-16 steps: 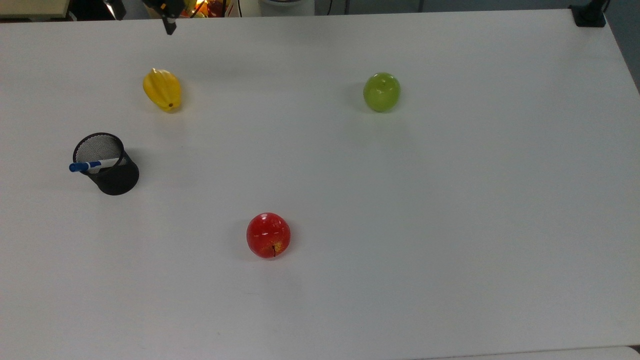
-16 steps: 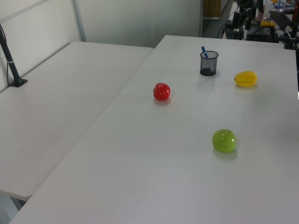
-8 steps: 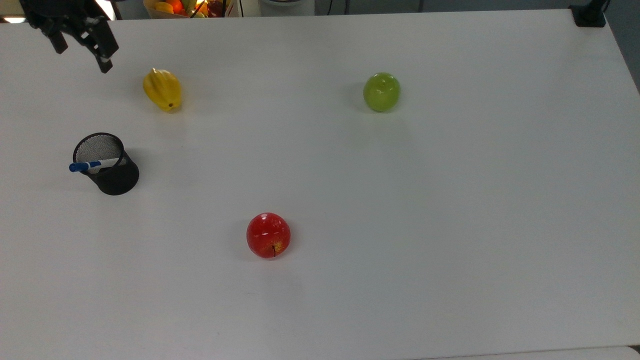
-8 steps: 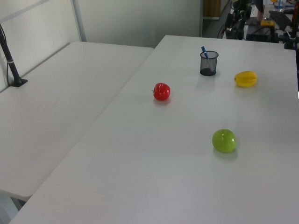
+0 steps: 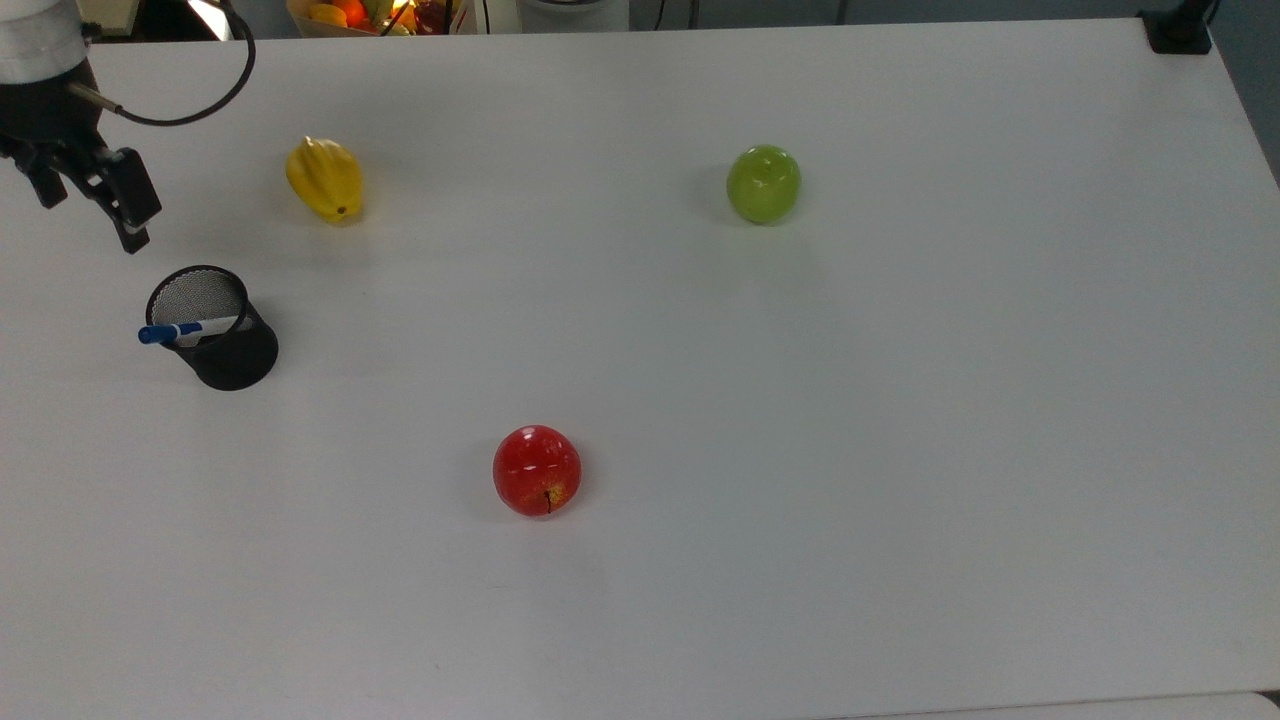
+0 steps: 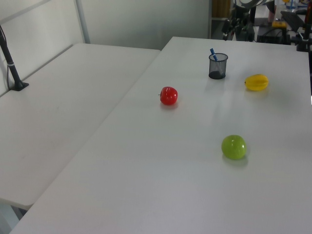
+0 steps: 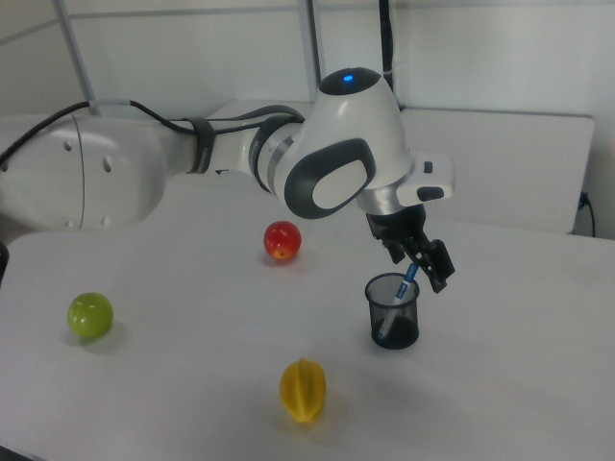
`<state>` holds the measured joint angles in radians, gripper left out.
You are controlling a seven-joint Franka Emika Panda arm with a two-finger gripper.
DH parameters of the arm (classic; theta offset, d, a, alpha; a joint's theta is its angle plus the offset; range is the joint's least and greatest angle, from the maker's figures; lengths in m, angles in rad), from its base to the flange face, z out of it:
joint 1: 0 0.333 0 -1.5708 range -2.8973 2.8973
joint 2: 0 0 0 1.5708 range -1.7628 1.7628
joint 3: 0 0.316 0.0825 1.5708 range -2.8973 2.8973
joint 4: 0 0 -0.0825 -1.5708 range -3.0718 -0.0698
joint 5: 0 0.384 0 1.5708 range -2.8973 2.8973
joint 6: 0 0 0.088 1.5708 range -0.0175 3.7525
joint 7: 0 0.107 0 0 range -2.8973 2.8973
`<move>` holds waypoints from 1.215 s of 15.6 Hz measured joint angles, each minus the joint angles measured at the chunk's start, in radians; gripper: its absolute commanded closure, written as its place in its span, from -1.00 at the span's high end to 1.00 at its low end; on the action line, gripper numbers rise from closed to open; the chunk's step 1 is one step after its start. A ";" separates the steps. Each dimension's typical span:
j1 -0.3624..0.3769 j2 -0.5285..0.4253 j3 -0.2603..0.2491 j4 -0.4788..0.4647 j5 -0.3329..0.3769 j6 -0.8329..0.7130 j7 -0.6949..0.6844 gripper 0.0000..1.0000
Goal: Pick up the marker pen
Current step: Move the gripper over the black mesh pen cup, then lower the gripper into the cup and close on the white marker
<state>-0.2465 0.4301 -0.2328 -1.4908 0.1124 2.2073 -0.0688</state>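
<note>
**Approach to the marker pen: gripper above the pen holder**

With its two fingers spread and nothing between them, the gripper (image 5: 88,205) hangs above the table near the black mesh pen holder (image 5: 218,335), apart from it and toward the top view's upper left. In the right view the gripper (image 7: 415,257) sits just over the holder's rim, close to the pen's upper end.

The marker pen (image 5: 185,329) stands tilted inside the holder, leaning on the rim, with its blue cap and part of the white barrel projecting above it. Judged from its form, the pen is light and rigid, with a smooth barrel that may slip under a weak pinch. Take hold on the exposed portion just below the cap, then lift along the pen's tilt so that the light holder is not dragged or tipped.

The holder contains the pen alone. A yellow starfruit (image 5: 325,180), a green apple (image 5: 763,184) and a red apple (image 5: 537,470) lie well apart on the white table (image 5: 900,450).
</note>
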 measured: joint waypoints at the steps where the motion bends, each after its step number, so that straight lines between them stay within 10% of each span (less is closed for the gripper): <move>1: 0.000 0.015 0.005 0.010 0.003 0.016 0.003 1.00; 19: 0.003 0.109 0.050 0.080 0.004 0.066 0.072 0.68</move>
<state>-0.2438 0.5394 -0.1829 -1.4111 0.1163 2.2731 0.0032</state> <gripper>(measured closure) 0.137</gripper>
